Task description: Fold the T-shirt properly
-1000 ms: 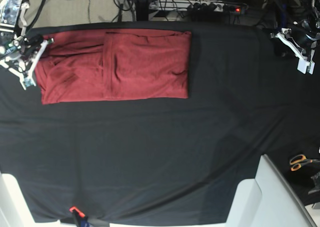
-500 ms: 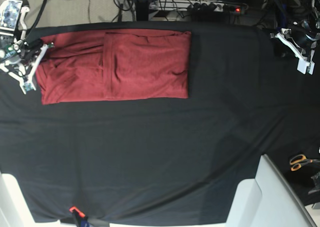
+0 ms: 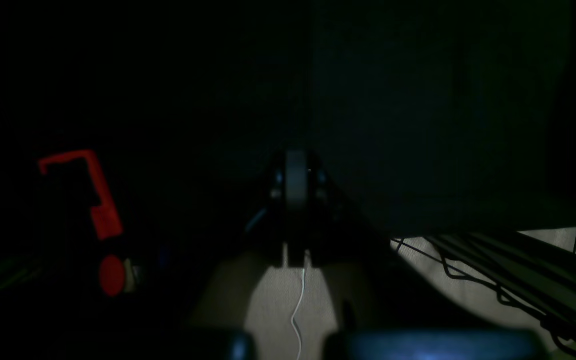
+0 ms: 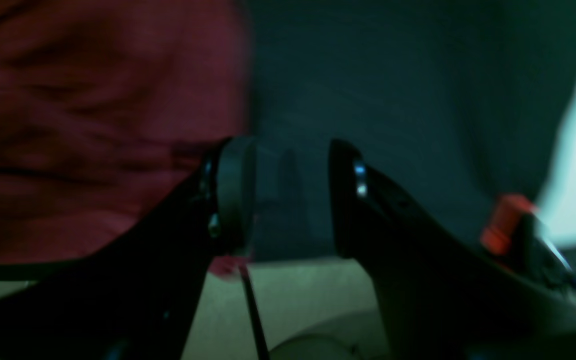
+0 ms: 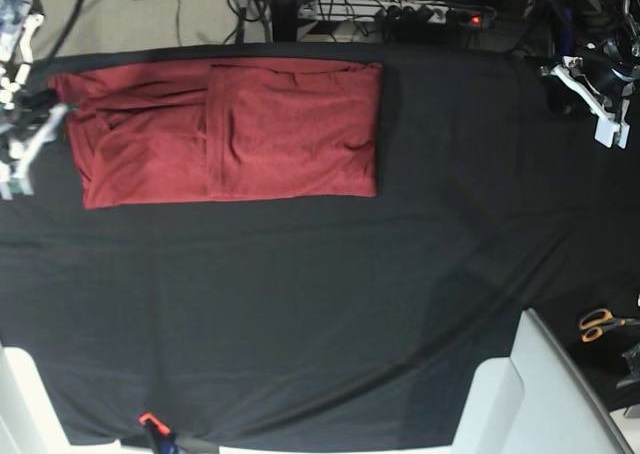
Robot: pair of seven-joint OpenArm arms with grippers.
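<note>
At the table's far corner on the base view's left, the right gripper [image 5: 22, 144] hangs just off the short end of the T-shirt [image 5: 230, 129], its jaws apart with nothing between them; the right wrist view confirms the gap, showing only black tablecloth [image 4: 393, 90] between the pads and the red cloth lying beside the left-hand pad [image 4: 235, 195]. Whether that pad brushes the fabric cannot be told through the blur.

Across the table, the left gripper [image 5: 590, 99] sits at the opposite far corner, well apart from the garment; its fingers [image 3: 295, 200] are pressed together and hold nothing.

The T-shirt lies along the far edge of the tablecloth as a flat oblong, a doubled panel on its right half and a looser, creased portion toward the right gripper. A pair of scissors [image 5: 600, 324] rests off the cloth at the near right.

Judged from this layout, the step in hand is a release at the shirt's end, with further folding likely to follow. To do it well, the open jaws should clear the hem fully before travelling, so no layer is dragged out of line. Any new pinch should take all the layers at a corner, and the lift should stay low, because thin knit sags and wrinkles easily.
</note>
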